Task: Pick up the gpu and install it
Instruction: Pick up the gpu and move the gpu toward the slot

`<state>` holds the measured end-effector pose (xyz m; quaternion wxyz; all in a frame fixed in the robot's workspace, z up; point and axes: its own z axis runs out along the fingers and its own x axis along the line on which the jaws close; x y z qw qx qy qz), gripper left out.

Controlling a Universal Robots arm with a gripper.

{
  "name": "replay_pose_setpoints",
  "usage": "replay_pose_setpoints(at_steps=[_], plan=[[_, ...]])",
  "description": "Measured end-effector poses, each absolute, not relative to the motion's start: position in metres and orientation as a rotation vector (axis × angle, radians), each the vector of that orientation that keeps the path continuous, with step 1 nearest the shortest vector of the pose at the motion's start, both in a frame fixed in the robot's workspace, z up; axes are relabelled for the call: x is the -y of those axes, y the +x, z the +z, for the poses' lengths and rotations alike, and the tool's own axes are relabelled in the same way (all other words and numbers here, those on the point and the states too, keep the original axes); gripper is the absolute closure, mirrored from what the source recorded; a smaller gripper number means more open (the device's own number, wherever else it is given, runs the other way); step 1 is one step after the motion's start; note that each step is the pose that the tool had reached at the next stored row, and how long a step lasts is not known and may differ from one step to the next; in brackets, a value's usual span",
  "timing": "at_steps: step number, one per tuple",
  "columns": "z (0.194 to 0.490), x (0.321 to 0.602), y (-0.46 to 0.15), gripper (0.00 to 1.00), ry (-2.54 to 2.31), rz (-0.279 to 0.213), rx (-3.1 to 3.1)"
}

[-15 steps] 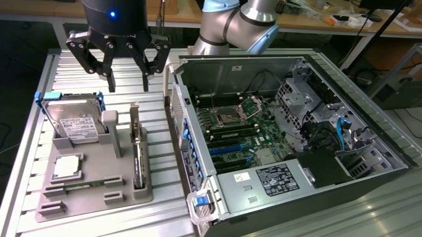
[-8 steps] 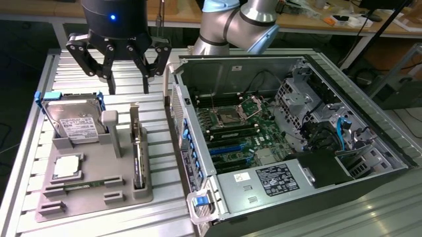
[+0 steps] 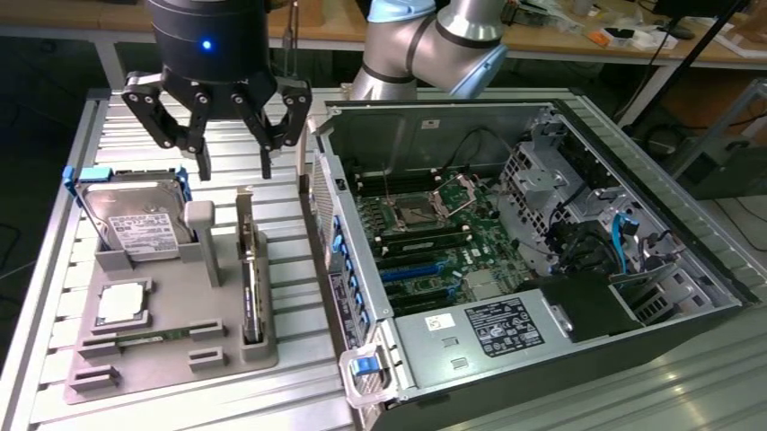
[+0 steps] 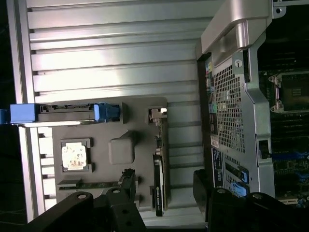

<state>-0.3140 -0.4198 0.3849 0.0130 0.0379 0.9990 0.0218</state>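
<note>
The gpu (image 3: 250, 269) stands thin edge-on in a slot of the grey fixture (image 3: 168, 359) on the exterior view's left, its silver bracket end toward the far side. In the wrist view the gpu (image 4: 159, 164) runs as a narrow dark strip between my two dark fingers (image 4: 128, 181). My gripper (image 3: 235, 166) hangs open above the card's far end, apart from it, with nothing held. The wrist view has the gripper (image 4: 164, 186) straddling the card's line from above.
An open computer case (image 3: 359, 377) with its motherboard (image 3: 419, 242) lies on the exterior view's right, close beside the fixture. The fixture also holds a silver hard drive (image 3: 138, 220) in a blue-handled bracket, a processor (image 3: 124, 303) and a memory stick (image 3: 150, 337). Ribbed aluminium table (image 3: 108, 117) lies beneath.
</note>
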Motion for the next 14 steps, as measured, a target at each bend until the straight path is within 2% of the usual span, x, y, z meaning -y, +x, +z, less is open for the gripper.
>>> replay_pose_setpoints(at_steps=[14], plan=[[0.368, 0.434, -0.313, 0.4, 0.118, 0.068, -3.113]])
